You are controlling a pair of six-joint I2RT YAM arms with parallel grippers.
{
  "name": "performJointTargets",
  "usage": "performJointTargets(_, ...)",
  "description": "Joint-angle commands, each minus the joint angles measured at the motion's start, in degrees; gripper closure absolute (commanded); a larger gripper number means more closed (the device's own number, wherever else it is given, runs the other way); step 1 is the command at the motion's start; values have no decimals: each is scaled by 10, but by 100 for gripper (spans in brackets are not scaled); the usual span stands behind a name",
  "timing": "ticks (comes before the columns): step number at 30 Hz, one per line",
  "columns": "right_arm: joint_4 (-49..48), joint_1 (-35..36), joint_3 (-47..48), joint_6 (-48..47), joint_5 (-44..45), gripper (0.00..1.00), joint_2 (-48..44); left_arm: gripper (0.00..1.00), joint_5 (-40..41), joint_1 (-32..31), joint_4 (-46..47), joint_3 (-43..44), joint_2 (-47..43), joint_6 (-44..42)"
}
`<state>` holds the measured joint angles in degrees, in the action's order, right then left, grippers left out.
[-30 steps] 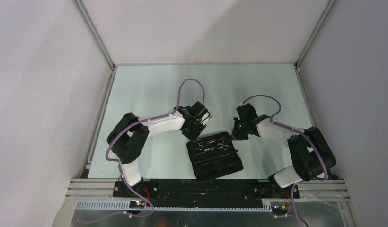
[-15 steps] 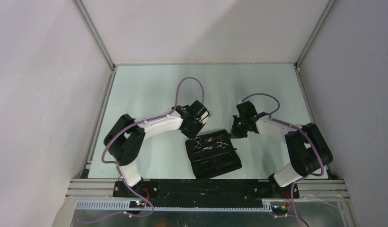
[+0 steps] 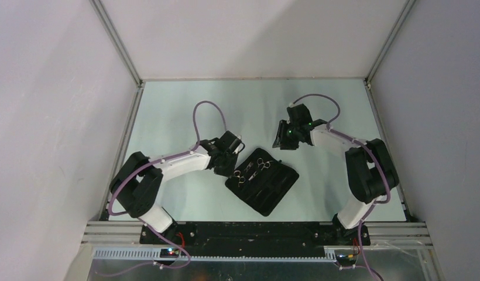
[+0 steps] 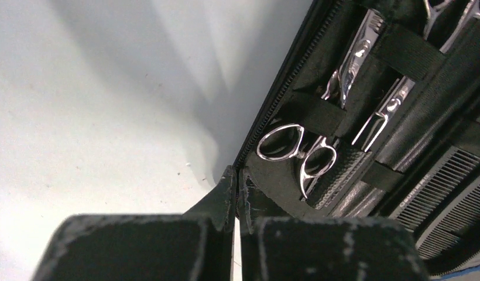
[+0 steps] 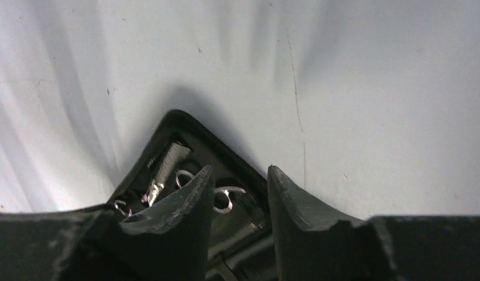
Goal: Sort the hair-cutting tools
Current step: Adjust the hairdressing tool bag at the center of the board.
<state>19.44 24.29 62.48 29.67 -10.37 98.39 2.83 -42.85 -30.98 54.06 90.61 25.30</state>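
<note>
A pale worktop [image 3: 185,105], seen from above, carries a black pouch [image 3: 273,190]. The pouch lies open and turned like a diamond, about midway across the worktop and closer to the near edge than the far one. Four small silver shapes glint on its upper-left half, too small in this view to make out. The left gripper [image 3: 225,170] reaches the pouch's left corner. The right gripper [image 3: 278,141] sits just beyond the pouch's far corner, apart from it.

The left wrist view shows what the overhead view cannot. The left jaws are pressed together with only a hairline gap, pinching the pouch's zipped edge at that corner. Inside the pouch, the first scissors [image 4: 308,155] are tucked under a black elastic strap [image 4: 316,114]. Their finger rings face the camera and their blades run up and away. The second scissors [image 4: 396,99] lie just beside them under another strap, and more silver rings show at the top-right edge of the picture. A black comb [image 4: 439,184] sits in a slot at lower right, showing fine teeth and some unreadable lettering.

The right wrist view looks down past the right jaws, which stand apart and grip nothing. Above and to the left of their tips is a rounded corner of the pouch. Silver rings and a ridged metal piece show there, partly hidden by one finger [image 5: 179,216].
</note>
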Motion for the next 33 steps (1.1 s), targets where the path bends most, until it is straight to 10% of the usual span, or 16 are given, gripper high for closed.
performJointTargets(1,48,-5,-17,26,39,52,-87,100,15,19,17,-27,-36,105)
performJointTargets(18,40,38,-311,283,57,34,-380,94,-70,-20,179,-180,-165,309)
performJointTargets(27,-16,38,-356,279,23,31,-369,35,11,4,133,-171,-258,276)
performJointTargets(33,-69,42,-362,271,-10,30,-328,28,-48,31,170,-135,-183,216)
